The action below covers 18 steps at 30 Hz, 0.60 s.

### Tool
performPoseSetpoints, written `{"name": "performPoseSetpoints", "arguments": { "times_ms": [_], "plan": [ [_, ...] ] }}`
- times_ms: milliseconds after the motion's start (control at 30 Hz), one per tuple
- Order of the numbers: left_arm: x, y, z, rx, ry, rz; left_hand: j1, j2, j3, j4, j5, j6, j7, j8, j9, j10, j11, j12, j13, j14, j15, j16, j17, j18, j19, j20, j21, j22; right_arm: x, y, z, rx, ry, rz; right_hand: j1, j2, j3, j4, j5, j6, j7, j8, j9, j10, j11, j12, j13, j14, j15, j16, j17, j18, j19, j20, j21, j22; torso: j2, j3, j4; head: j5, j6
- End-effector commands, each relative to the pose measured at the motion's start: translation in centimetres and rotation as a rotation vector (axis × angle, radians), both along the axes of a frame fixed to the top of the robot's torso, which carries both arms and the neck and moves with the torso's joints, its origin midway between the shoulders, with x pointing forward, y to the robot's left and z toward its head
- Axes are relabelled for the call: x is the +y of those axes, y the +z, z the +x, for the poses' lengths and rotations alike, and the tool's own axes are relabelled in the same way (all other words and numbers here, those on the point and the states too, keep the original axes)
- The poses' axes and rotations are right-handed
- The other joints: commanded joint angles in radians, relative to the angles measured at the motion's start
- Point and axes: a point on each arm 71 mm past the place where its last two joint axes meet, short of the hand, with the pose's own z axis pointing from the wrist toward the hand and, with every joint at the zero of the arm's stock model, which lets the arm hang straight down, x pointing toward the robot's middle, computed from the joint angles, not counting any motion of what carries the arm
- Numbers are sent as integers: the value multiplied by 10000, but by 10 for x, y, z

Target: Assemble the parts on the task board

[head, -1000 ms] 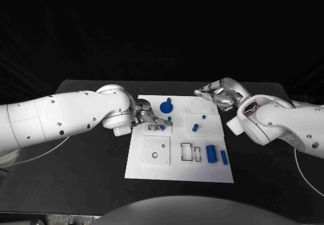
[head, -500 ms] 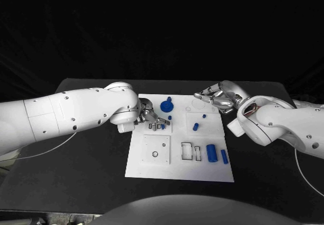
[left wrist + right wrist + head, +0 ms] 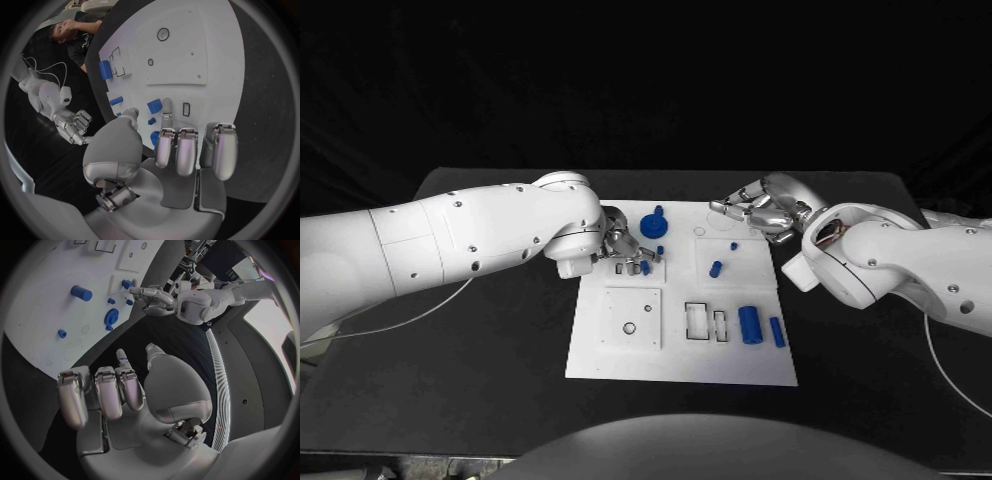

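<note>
step: left hand seating small part at board far-left | left fingers narrow, probably just touching part | right hand curled, holds nothing | advice: align part squarely, then press gently

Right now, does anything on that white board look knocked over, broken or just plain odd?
Nothing stands out. The blue parts sit neatly on the task board, none off on the black table, and no damage shows. The left hand hovers over small parts near the board's far left corner; the right hand is at its far right edge, holding nothing.
</note>
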Motion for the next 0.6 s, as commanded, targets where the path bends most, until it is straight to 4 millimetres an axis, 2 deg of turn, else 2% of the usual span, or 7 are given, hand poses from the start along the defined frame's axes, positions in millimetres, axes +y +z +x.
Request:
{"name": "performPoseSetpoints", "arguments": {
  "times_ms": [33, 400, 600],
  "plan": [
    [-3, -2, 0, 249, 5, 108, 88, 103, 97, -14, 48, 2, -66, 56, 110, 1058, -76, 24, 2632, 1076, -84, 25, 2632, -143, 1069, -83, 24, 2631, 2, -2, -1, 108, 171, -131, 3, 109, -58, -16, 18, 11, 27, 56, 11, 1049, 47, -49, 2624, 1059, 69, 41, 2634, -141, 1030, 83, 45, 2635, -9, 0, 6, -21, 9],
    [-7, -3, 2, 278, 17, 190, 773, 210, 268, -27, 99, -160, -110, 50, 549, 1058, -124, 24, 2632, 1076, -134, 25, 2632, -143, 1069, -137, 24, 2631, 3, -2, -1, 135, 209, -132, 12, 135, -58, -20, 13, 15, 26, 64, 14, 1049, 46, -49, 2624, 1059, 70, 41, 2634, -141, 1030, 86, 45, 2635, -15, 0, 14, -59, 16],
    [-9, -4, 2, 301, 31, 263, 1048, 176, 292, -30, 107, -283, -101, 14, 719, 1058, -118, 24, 2632, 1076, -138, 25, 2632, -143, 1069, -150, 24, 2631, 4, -2, -1, 156, 238, -134, 22, 162, -59, -26, 7, 20, 24, 72, 18, 1049, 46, -49, 2624, 1059, 70, 41, 2634, -141, 1030, 88, 45, 2635, -8, -1, 14, -75, 46]
  ]
}}
